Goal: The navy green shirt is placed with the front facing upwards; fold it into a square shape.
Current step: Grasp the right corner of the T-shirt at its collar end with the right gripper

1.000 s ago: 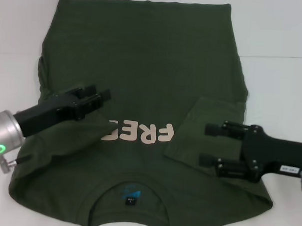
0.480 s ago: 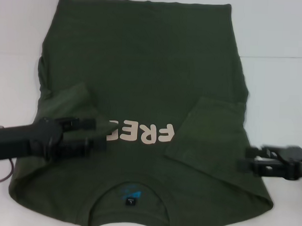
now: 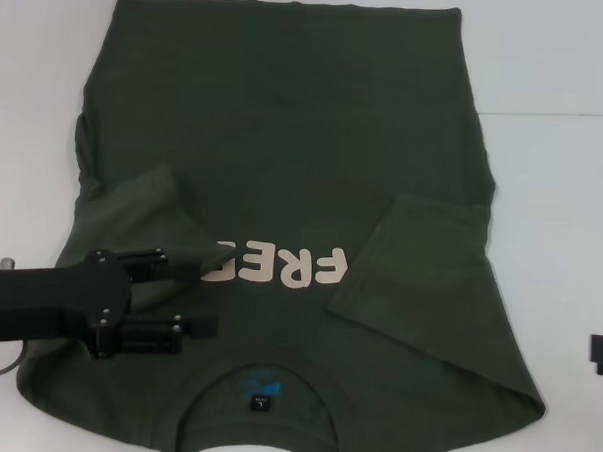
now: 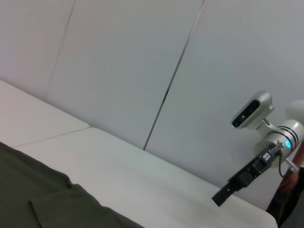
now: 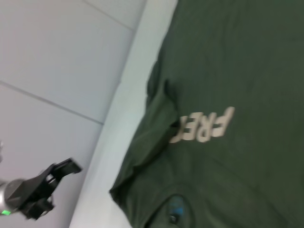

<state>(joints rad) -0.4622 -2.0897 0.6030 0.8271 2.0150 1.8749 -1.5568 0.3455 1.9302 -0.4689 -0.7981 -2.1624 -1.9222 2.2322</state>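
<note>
The head camera is looking steeply down on the shirt. The left wrist camera is facing the wall, catching the shirt's edge. The right wrist camera is viewing the shirt obliquely from farther off.

Left tool over shirt's left sleeve

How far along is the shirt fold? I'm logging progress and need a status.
Done: both sleeves of the navy green shirt are folded inward over the chest, left sleeve and right sleeve. In hand: nothing is gripped; the left gripper is open above the shirt's left shoulder area, and the right gripper sits at the table's right edge. Left: folding the body into a square; it lies at full length.
</note>
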